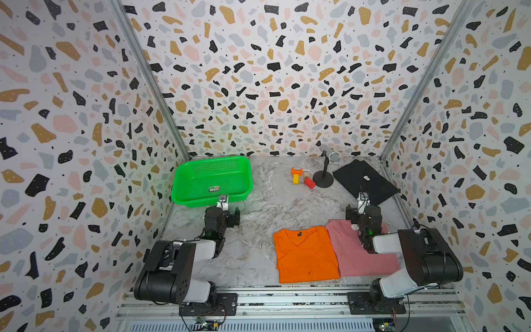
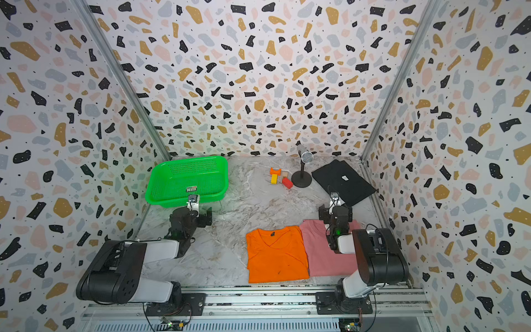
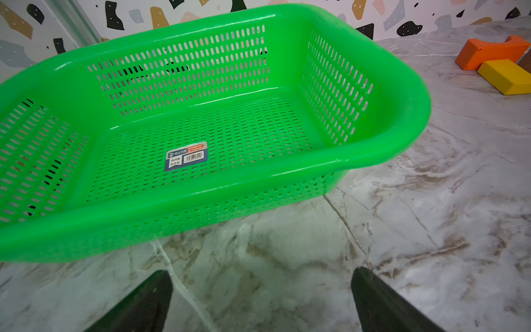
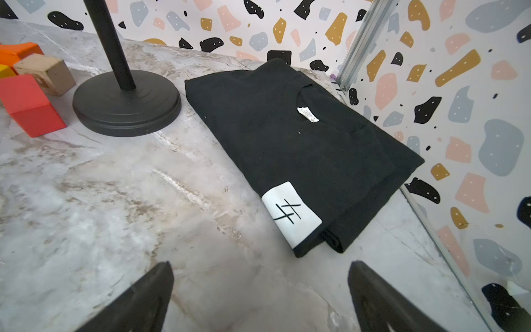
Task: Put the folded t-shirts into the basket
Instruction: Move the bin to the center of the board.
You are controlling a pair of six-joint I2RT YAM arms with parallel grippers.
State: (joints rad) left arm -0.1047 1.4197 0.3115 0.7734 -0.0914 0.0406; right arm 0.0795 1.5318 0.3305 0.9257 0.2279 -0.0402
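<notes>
In both top views, the orange shirt (image 1: 306, 254) and pink shirt (image 1: 350, 258) lie side by side on the table (image 1: 258, 224) at lower centre. The left end effector (image 3: 263, 274) and right end effector (image 4: 260, 266) hang spread. Farther up, the basket (image 1: 212, 179) sits centre-left and the black shirt (image 1: 365, 179) at right.

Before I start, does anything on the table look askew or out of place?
Mostly tidy. The black t-shirt lies diagonally in the far right corner, close to the base of the microphone stand, unlike the squared-up orange t-shirt and pink t-shirt. The basket holds only a sticker.
</notes>
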